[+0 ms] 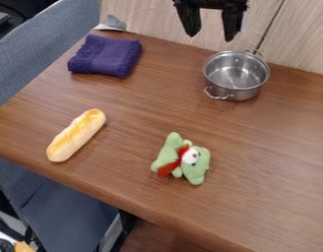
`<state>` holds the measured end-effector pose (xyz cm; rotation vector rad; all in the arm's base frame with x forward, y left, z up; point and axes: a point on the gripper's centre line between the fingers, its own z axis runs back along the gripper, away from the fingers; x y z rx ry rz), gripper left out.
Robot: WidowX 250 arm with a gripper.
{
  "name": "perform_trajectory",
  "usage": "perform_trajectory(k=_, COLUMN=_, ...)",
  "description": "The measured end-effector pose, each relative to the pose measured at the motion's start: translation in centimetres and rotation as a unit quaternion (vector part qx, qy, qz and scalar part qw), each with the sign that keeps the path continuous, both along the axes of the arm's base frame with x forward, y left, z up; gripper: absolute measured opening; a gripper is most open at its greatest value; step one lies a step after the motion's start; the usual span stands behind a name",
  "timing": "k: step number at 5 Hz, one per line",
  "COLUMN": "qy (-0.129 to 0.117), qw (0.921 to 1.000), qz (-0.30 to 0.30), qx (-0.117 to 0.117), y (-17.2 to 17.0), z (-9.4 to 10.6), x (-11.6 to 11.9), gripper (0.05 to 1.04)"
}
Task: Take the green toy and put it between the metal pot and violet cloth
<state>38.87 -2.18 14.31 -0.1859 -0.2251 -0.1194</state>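
1. Filling the left edge, blue-grey upholstery (42, 54) runs beside a brown wood-grain table (276, 182), with more of the same fabric below the table's near edge.
2. A bread loaf (76, 135), long and golden with darker slanting marks on top, lies on the left part of the table. It is set at a slant, its upper end pointing toward the right.
3. A violet cloth (106, 55), thick and folded into a rough square, rests flat near the far left part of the table, beyond the loaf and well apart from it.
4. The green plush toy (180, 158) lies near the middle of the table, nearer the viewer than both the cloth and the pot, outside the gap between them. It has a white muzzle with a brown nose toward its right end and red fabric across its middle.
5. The black gripper (210, 37) hangs at the top, right of centre, in front of a pale wood-grain panel (147, 17). Its two fingers point down, released and spread well apart.
6. The metal pot (236, 76) stands upright near the table's far edge, its shiny inside visible. A wire loop handle faces the viewer, and a thin rod slants up from behind its far rim.
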Motion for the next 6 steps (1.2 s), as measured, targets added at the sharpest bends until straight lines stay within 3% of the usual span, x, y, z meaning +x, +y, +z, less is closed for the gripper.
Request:
perform_trajectory(k=1, qy=0.000, qw=0.9994, qz=-0.033, qx=0.002, y=-1.0, z=0.4, x=-3.9, gripper=1.001)
perform_trajectory(k=2, qy=0.003, qw=0.9981, qz=-0.062, qx=-0.007, y=-1.8, z=-0.5, x=-6.7, gripper=1.001)
perform_trajectory(k=3, qy=0.003, qw=0.9950, qz=-0.100, qx=0.002, y=-2.8, z=-2.3, x=-9.5, gripper=1.001)
perform_trajectory(k=4, qy=0.008, qw=0.9908, qz=-0.133, qx=0.020, y=-3.5, z=-5.0, x=-11.5, gripper=1.001)
perform_trajectory(k=5, qy=-0.003, qw=0.9864, qz=-0.161, qx=0.034, y=-3.6, z=-7.1, x=-12.6, gripper=1.001)
perform_trajectory(k=6, qy=0.009, qw=0.9845, qz=-0.163, qx=0.065, y=-2.6, z=-8.9, x=-12.5, gripper=1.001)
